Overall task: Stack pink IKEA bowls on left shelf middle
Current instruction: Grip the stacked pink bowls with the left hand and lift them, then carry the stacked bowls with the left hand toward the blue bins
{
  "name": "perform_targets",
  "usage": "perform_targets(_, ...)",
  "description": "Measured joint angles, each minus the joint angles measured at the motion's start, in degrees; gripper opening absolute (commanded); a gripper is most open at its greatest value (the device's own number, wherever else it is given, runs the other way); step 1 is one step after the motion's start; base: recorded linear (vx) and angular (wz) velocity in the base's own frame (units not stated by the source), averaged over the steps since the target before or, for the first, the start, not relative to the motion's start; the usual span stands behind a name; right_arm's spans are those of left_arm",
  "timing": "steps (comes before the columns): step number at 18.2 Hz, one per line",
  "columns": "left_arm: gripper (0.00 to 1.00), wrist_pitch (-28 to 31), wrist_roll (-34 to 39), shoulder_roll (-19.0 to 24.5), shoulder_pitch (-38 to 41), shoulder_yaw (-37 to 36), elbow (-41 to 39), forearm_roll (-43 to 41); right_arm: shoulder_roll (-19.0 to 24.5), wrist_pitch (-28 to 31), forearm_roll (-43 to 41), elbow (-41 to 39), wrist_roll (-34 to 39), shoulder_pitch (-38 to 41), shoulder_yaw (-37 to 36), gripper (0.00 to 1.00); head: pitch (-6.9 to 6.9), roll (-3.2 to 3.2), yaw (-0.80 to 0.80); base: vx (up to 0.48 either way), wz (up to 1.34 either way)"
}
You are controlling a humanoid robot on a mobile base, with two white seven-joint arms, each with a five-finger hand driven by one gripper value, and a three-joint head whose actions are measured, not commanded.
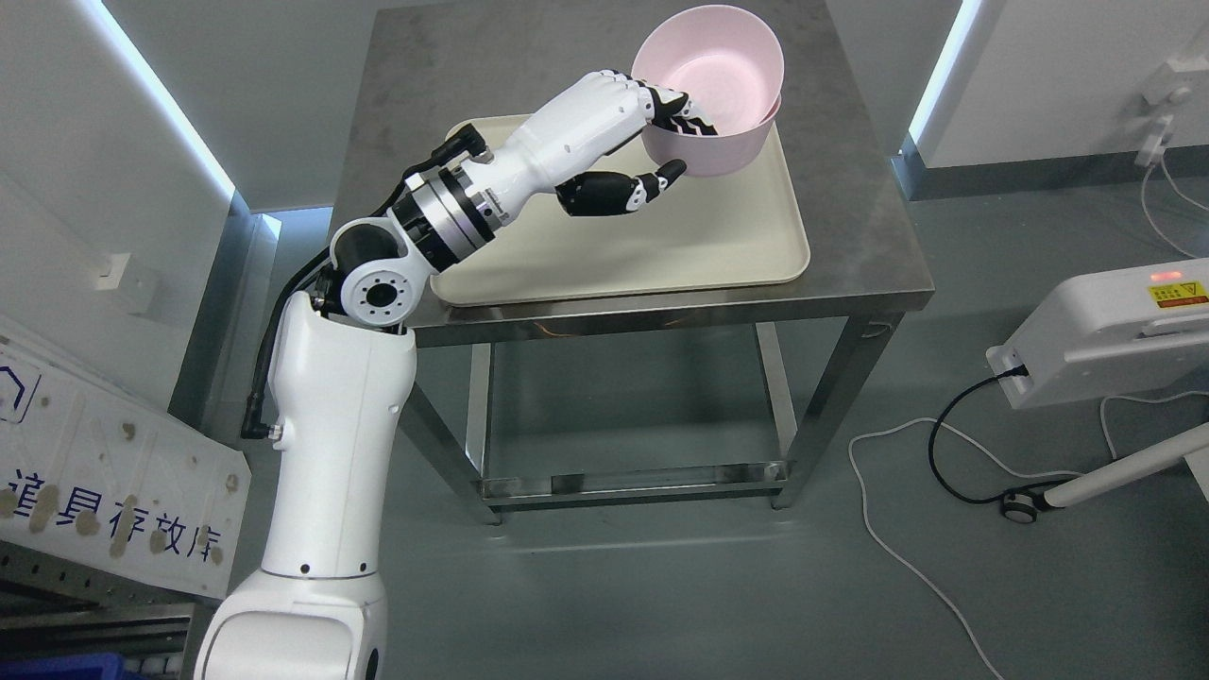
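**Left hand grips nested pink bowls above the tray**

The left arm (331,444) rises from the lower left and reaches across the steel surface (850,189) to the far right corner of a cream tray (680,255). Two pink bowls (723,71) are there, one nested inside the other, the upper one tilted slightly so its rim stands higher on the right. The left hand (652,132) has its fingers (685,113) hooked over the near rim of the bowls and into the inside, while the thumb (661,179) presses against the outer wall below: a closed grip on the bowls. The bowls are held up above the tray. A white device (1105,331) with a black cable (945,444) stands on the floor at right.
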Motion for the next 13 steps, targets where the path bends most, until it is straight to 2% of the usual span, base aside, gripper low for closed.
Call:
perform_targets(4, 0.04, -2.8, -3.23, 0.0, 3.36, 5.06, -4.61, 5.72, 0.0, 0.0, 0.0, 0.0, 0.0, 0.0, 0.0, 1.0, 0.0, 0.0, 0.0, -0.1, -0.03)
perform_targets(13, 0.04, -3.52, -7.12, 0.0, 12.9, 11.68, -13.83, 15.68, 0.0, -0.01, 0.0, 0.0, 0.0, 0.01, 0.0, 1.0, 0.0, 0.0, 0.0, -0.148, -0.23)
